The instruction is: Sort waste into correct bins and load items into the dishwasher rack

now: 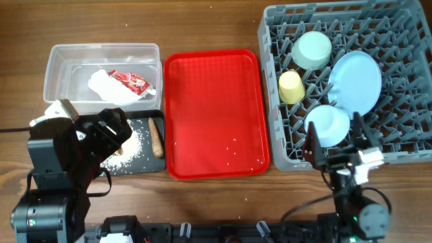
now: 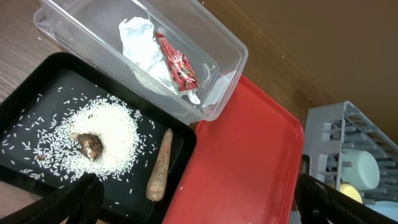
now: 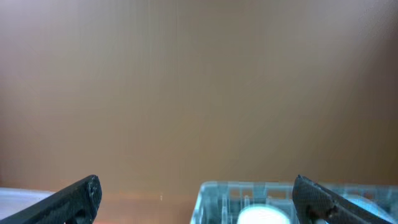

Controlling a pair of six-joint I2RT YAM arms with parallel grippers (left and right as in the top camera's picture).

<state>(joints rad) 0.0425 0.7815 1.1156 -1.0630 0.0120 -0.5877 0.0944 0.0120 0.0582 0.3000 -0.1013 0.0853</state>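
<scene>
Wrap-up, seemingly: napkin (image 1: 104,86) and wrapper (image 1: 129,82) in tub (image 1: 57,57), stick (image 1: 156,137) and crumbs (image 1: 131,152) in black tray (image 2: 62,65), plate (image 1: 356,82), green bowl (image 1: 312,50), blue bowl (image 1: 329,125) and cup (image 1: 291,88) in rack (image 1: 405,121), left jaws and right jaws spread empty, so probably only retreating from counter (image 1: 216,20) remaining.

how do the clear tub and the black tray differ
The tub is clear and deep; the black tray is dark and shallow. The tub holds a napkin and red wrapper; the black tray holds crumbs, a lump and a stick. Both are rectangular.
</scene>
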